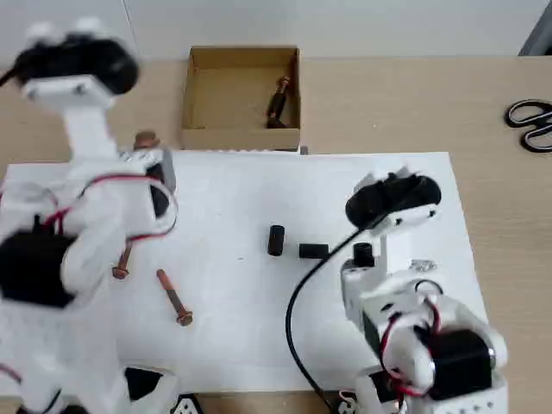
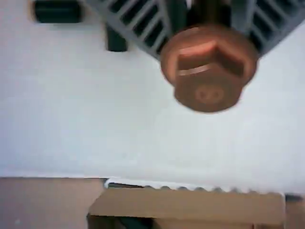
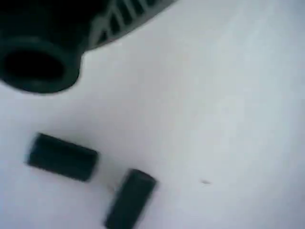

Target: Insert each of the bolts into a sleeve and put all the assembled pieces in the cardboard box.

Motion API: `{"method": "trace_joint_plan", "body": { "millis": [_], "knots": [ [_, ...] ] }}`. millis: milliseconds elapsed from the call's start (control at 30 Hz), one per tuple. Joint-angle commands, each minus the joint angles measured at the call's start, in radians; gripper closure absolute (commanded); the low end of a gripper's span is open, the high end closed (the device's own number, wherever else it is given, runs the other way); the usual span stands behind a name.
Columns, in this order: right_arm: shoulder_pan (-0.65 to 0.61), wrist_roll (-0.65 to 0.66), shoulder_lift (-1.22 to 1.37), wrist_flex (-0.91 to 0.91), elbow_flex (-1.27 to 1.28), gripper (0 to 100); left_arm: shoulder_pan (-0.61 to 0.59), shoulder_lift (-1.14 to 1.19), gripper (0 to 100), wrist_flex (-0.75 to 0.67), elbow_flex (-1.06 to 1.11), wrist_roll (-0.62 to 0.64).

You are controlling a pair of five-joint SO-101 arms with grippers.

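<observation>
My left gripper (image 1: 149,155) is shut on a copper bolt (image 1: 145,138) near the cardboard box's (image 1: 194,95) front left corner; the bolt's hex head (image 2: 208,71) faces the left wrist camera. At the right of the white sheet (image 1: 233,336), my right gripper (image 1: 363,259) is shut on a black sleeve (image 1: 363,254), whose open end (image 3: 34,66) shows in the right wrist view. Two more sleeves (image 1: 275,240) (image 1: 313,251) lie mid-sheet. Two loose bolts (image 1: 122,263) (image 1: 173,297) lie at the left. One assembled piece (image 1: 278,102) rests inside the box.
Black scissors (image 1: 530,122) lie on the bare wooden table at the far right. The box's front wall (image 2: 190,205) meets the sheet's far edge. A black cable (image 1: 297,302) runs across the sheet to the right arm.
</observation>
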Motion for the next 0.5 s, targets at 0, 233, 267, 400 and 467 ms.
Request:
{"method": "trace_joint_plan", "body": {
  "millis": [0, 233, 267, 400, 467],
  "knots": [
    [-0.070, -0.063, -0.054, -0.033, 0.031, 99.5, 0.006, -0.141, 99, -0.044, 0.081, 0.204],
    [-0.231, -0.061, -0.277, -0.188, 0.247, 99.5, 0.006, -0.328, 99, -0.147, 0.357, 0.328],
    [-0.260, -0.061, -0.308, -0.197, 0.275, 99.5, 0.006, -0.354, 99, -0.173, 0.403, 0.342],
    [-0.320, -0.061, -0.415, -0.208, 0.397, 99.5, 0.006, -0.457, 99, -0.293, 0.587, 0.371],
    [-0.329, -0.058, -0.460, -0.214, 0.436, 99.5, 0.008, -0.512, 99, -0.347, 0.680, 0.390]
  ]
}}
